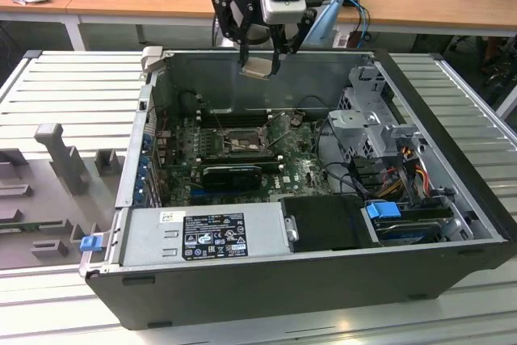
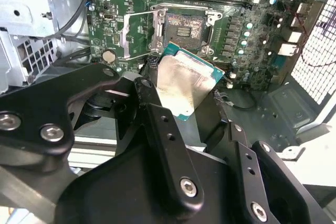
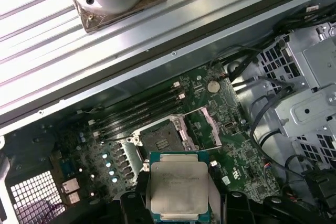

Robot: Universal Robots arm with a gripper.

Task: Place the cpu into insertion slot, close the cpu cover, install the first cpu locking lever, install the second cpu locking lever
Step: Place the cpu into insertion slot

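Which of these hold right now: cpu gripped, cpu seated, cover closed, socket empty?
1. The gripper holds the cpu. True.
2. The cpu sits in the socket. False: it hangs above the open computer case, apart from the motherboard.
3. The cpu cover is closed. False: it is swung open, off the socket.
4. The socket is empty. True.
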